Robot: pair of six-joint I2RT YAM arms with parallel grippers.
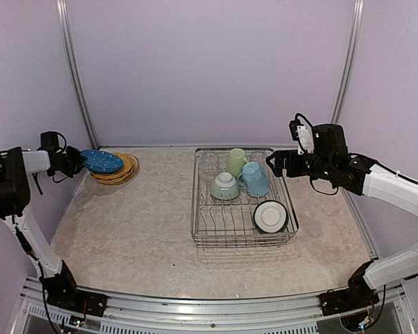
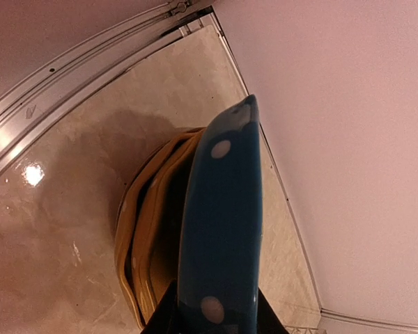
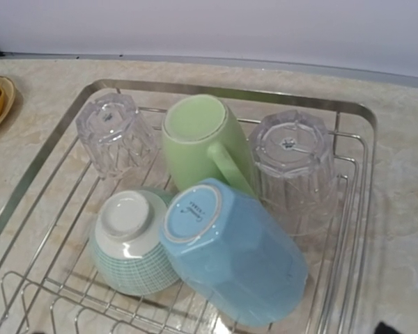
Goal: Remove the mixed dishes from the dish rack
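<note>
The blue white-dotted plate [image 1: 101, 161] hangs over the stacked yellow plates [image 1: 122, 174] at far left, its rim pinched in our narrowly parted left gripper [image 1: 78, 162]. Left to unload, we judge: the silver wire dish rack [image 1: 226, 224] holds a pale green mug [image 1: 235, 161], light blue mug [image 1: 255, 179], clear glasses [image 3: 117, 136] and bowls [image 1: 224, 186], just beside our wide-open, empty right gripper [image 1: 274, 163].

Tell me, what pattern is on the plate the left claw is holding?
The plate is blue with white dots, clearest in the left wrist view.
</note>
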